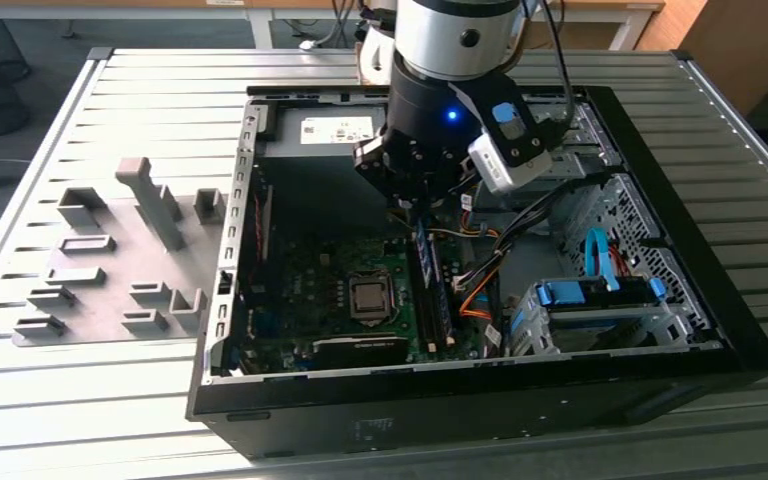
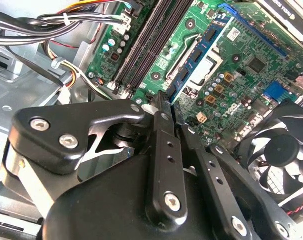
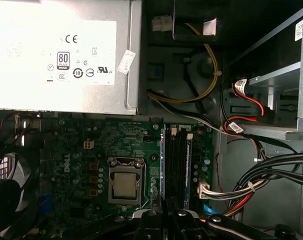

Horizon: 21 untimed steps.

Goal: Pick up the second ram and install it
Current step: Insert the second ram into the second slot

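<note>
Claw (image 2: 167, 107) fingers stand pressed together in the second wrist view, their tips pinched on the near end of the second ram (image 2: 201, 50), a blue-green stick running away over the motherboard (image 2: 251, 100) beside the long black slots (image 2: 151, 40). In the first wrist view the claw (image 3: 167, 205) sits at the end of those slots (image 3: 177, 165), with the blue edge of the stick (image 3: 188, 165) standing along them, next to the processor socket (image 3: 124, 182). From the exterior view the arm reaches down into the open computer case (image 1: 704, 330) on the slatted desk (image 1: 157, 90), the claw (image 1: 418, 205) low over the slot row (image 1: 428, 290); grey fixture blocks (image 1: 117, 260) lie on the desk toward the exterior view's left
</note>
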Motion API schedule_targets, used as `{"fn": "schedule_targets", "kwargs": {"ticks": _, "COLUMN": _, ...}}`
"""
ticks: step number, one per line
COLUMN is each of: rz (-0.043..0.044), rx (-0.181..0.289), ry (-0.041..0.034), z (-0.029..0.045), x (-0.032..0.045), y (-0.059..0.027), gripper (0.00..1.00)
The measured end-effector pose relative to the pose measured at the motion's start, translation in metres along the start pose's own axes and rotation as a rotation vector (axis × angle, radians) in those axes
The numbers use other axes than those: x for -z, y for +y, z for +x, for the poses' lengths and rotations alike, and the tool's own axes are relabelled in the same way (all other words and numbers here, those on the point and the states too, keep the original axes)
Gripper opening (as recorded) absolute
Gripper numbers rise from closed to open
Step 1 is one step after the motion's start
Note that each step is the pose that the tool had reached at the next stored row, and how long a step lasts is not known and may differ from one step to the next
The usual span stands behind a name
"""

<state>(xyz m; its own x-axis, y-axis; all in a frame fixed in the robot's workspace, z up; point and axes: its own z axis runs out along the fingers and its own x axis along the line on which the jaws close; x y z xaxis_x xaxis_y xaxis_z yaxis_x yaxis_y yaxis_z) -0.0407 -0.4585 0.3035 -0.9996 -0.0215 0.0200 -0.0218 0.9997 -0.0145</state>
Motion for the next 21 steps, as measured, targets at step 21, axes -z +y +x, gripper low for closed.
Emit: {"fn": "schedule_targets", "kwargs": {"ticks": 21, "rz": 0.0008, "rx": 0.000, "ry": 0.0002, "z": -0.0003, "x": -0.0133, "y": 0.0002, "gripper": 0.14}}
